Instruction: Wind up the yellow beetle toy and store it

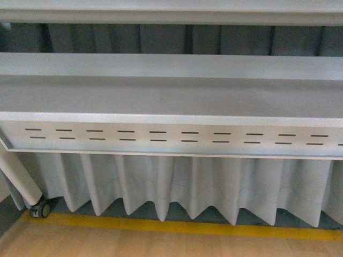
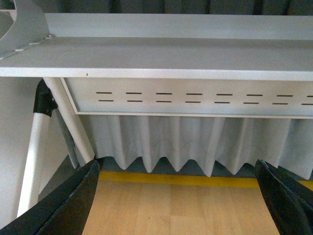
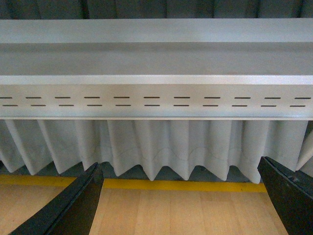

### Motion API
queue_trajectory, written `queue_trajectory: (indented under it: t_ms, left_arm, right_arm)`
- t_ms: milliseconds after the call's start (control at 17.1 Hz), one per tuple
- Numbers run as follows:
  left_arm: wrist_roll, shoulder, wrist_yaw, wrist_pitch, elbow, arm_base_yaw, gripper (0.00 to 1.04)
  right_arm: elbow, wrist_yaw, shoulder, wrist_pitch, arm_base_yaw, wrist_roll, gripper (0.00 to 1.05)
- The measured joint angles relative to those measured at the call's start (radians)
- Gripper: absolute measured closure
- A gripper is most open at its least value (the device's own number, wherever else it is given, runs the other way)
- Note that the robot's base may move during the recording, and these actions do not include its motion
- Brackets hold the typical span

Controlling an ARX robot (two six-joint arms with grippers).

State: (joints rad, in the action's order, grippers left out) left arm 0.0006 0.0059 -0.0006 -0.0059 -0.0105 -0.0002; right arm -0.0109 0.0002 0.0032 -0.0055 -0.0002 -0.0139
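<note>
The yellow beetle toy is out of view in all three views. My left gripper is open, its black fingers spread wide over bare wooden floor with nothing between them. My right gripper is open too, its dark fingers framing the same kind of floor. Neither arm shows in the front view.
A grey metal table with a slotted front panel fills the front view. A white pleated curtain hangs behind it. A yellow floor stripe runs along the wood floor. A white table leg and a caster stand at the left.
</note>
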Motion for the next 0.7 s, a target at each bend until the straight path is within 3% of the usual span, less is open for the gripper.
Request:
queue_trajectory:
  t_ms: [701]
  left_arm:
    - [0.0, 0.0, 0.0, 0.0, 0.0, 0.0, 0.07]
  right_arm:
    - [0.0, 0.0, 0.0, 0.0, 0.0, 0.0, 0.07]
